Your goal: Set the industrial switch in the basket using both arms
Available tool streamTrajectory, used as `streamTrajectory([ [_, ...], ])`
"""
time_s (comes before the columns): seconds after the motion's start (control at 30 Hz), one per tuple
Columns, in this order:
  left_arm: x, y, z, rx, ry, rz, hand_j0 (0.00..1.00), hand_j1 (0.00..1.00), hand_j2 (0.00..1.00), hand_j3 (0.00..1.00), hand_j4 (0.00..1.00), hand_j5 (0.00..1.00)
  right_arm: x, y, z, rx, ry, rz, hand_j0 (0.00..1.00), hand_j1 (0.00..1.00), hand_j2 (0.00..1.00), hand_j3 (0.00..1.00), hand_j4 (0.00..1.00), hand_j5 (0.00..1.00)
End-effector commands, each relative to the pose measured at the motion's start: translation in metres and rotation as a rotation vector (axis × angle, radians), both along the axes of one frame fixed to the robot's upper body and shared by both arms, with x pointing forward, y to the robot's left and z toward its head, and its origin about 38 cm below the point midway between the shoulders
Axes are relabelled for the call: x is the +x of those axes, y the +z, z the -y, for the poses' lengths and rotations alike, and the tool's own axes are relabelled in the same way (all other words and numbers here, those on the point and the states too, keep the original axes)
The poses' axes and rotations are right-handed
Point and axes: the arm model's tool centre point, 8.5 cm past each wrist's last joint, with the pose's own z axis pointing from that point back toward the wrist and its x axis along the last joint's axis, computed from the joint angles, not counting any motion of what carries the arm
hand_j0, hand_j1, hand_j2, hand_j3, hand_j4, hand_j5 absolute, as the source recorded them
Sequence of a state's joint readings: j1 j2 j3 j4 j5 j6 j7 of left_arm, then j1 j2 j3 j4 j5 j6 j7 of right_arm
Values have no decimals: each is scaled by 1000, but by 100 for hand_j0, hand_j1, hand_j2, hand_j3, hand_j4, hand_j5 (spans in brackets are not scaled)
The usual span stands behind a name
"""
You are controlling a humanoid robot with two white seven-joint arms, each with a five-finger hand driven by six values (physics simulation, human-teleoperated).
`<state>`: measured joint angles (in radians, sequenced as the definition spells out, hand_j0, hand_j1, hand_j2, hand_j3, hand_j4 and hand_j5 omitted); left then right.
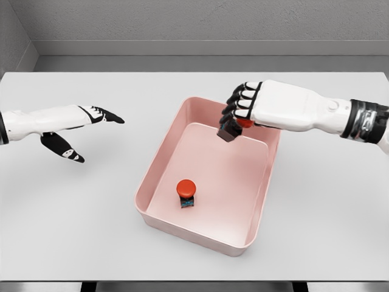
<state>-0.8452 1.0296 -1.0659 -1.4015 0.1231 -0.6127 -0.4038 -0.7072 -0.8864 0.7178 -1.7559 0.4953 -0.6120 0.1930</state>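
A pink basket point(157, 180) sits in the middle of the white table. Inside it, near the front left, stands an industrial switch point(186, 193) with a red round button on a dark base. My right hand point(238, 115) hovers over the basket's far right part, fingers curled around a second switch point(233, 130), whose dark base and a bit of red cap show below the fingers. My left hand point(82, 131) is held out over the table to the left of the basket, fingers spread and holding nothing.
The table's back edge point(194, 72) is a little way from a grey wall. Bare table surface lies on both sides of the basket and in front of it.
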Motion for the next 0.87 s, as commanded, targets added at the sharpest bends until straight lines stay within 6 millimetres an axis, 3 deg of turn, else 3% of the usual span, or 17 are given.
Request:
streamTrajectory([
  [0.0, 0, 1, 1, -8, 2, -1, 100, 100, 100, 100, 100, 100, 0, 1, -2, 9, 3, -2, 100, 100, 100, 100, 100, 100],
  [0.17, 0, 1, 1, -8, 0, -1, 100, 100, 100, 100, 100, 100, 1, 7, 4, 9, -11, 13, 100, 100, 100, 100, 100, 100],
  [0.23, 0, 0, 1, -6, 1, -2, 100, 100, 100, 100, 100, 100, 7, 18, 34, 6, -93, 37, 100, 100, 100, 100, 100, 100],
  [0.5, -1, -8, -2, 0, 11, -21, 100, 100, 100, 100, 100, 100, 14, 2, 98, 23, -286, -9, 100, 100, 100, 100, 100, 100],
  [0.83, -2, -11, -2, -2, 12, -28, 100, 100, 100, 100, 100, 100, 13, -3, 99, 21, -289, -22, 100, 100, 100, 100, 100, 100],
])
